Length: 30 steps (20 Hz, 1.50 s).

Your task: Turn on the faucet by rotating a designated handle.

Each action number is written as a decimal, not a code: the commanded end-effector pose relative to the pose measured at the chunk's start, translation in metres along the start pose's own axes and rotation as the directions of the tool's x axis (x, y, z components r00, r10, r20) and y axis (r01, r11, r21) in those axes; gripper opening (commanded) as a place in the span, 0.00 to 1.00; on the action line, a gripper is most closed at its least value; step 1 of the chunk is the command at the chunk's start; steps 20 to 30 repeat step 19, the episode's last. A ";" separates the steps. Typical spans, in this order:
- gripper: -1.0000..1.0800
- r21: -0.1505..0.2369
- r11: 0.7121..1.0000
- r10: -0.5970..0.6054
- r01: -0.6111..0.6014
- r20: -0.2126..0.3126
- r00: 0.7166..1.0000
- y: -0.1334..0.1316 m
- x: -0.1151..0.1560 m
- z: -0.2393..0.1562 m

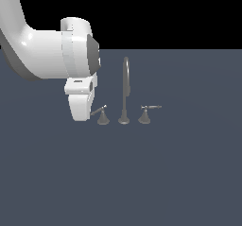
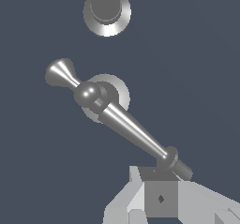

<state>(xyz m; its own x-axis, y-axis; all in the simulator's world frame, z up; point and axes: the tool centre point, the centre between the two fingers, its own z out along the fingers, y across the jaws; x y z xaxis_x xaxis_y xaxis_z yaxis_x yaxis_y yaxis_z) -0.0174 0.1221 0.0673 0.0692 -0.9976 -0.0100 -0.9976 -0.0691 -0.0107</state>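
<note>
Left of the frame's centre in the exterior view, I have the gripper [image 1: 89, 112] at the handle [image 1: 100, 113] lever's tip for leverage on the faucet [image 1: 125, 90], though I cannot tell whether its fingers are apart or clamped.

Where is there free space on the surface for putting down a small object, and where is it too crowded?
The wide bare surface in front of the faucet is free, and so is the stretch at the exterior view's right of the right-hand handle. It is crowded around the left handle, where the gripper meets its lever.
</note>
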 end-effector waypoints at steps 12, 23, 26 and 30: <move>0.00 -0.007 1.000 0.003 -0.003 -0.001 1.000 0.011 0.044 0.000; 0.00 -0.010 1.000 0.030 -0.030 -0.010 1.000 0.005 0.089 0.001; 0.00 -0.010 1.000 0.030 -0.030 -0.010 1.000 0.005 0.089 0.001; 0.00 -0.010 1.000 0.030 -0.030 -0.010 1.000 0.005 0.089 0.001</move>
